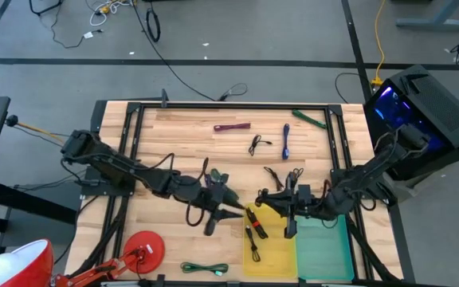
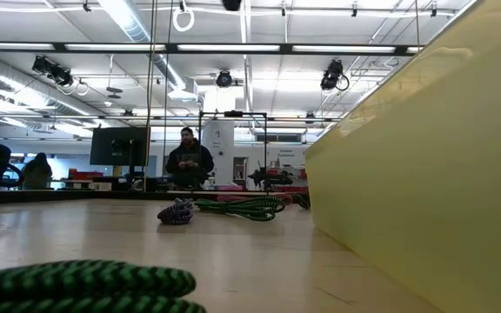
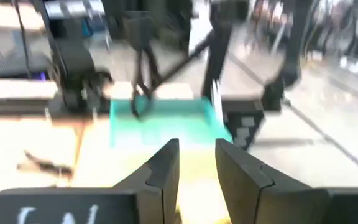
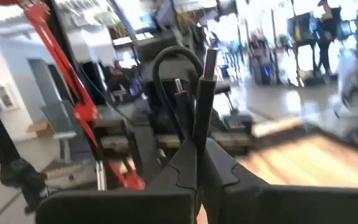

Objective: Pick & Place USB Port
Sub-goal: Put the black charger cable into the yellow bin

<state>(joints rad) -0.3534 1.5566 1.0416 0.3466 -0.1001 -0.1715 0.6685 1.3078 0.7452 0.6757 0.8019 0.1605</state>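
Observation:
My right gripper (image 1: 267,198) hovers over the far end of the yellow tray (image 1: 273,253), shut on a black USB cable (image 4: 174,65). The cable's plug (image 4: 207,68) sticks out past the fingertips, and the cable arches over beside it. In the left wrist view the same cable (image 3: 143,78) dangles in front of the green tray (image 3: 160,121). My left gripper (image 3: 196,167) stands open and bare just left of the yellow tray, facing the right gripper. Another black cable (image 1: 253,229) lies inside the yellow tray. My right gripper pinches the black USB cable just behind its plug (image 4: 199,127) between its two shut fingers. The fingers come level from the table's right side. The plug stands out beyond the fingertips, and the rest of the cable loops and hangs clear of the table.
Loose cables lie on the wooden table: maroon (image 1: 231,126), blue (image 1: 286,139), green (image 1: 309,119), black ones (image 1: 257,144) mid-table, and a green one (image 1: 204,269) near the front edge. A red disc (image 1: 144,245) sits front left. A person (image 2: 190,161) stands in the room behind.

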